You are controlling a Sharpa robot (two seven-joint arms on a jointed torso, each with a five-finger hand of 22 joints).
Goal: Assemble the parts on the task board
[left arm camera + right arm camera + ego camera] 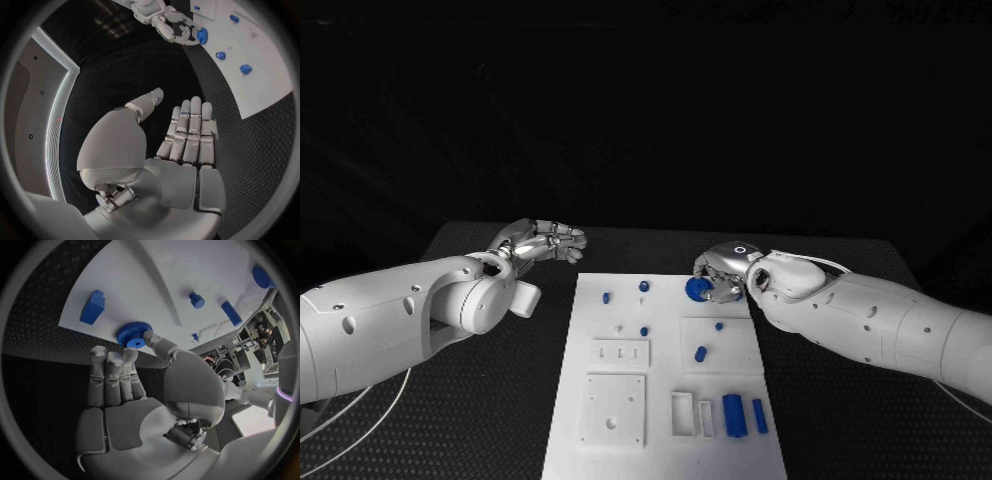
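Two white robot arms reach over a black table (848, 400) bearing a long white rectangular task board (661, 400) at its middle. Left hand (542, 242), silver: held over the bare table just beyond the board's far left corner, fingers straight and side by side with the thumb apart in the left wrist view, nothing in it. Right hand (723, 271), silver: at the board's far right edge, thumb and fingertips part open around a round blue toothed gear (700, 288); the right wrist view shows the gear (132, 334) at the board's edge with the thumb tip on its rim, though whether it touches the board cannot be told. Small blue pegs (643, 286): several, upright, scattered over the far half of the board, apart from one another. Blue oblong piece (701, 352): lying on a raised white square panel at mid-right. Two blue upright blocks (733, 410): side by side at the near right of the board, next to a white open rectangular frame (681, 412). Two white square plates (615, 408): near left of the board, the farther one slotted
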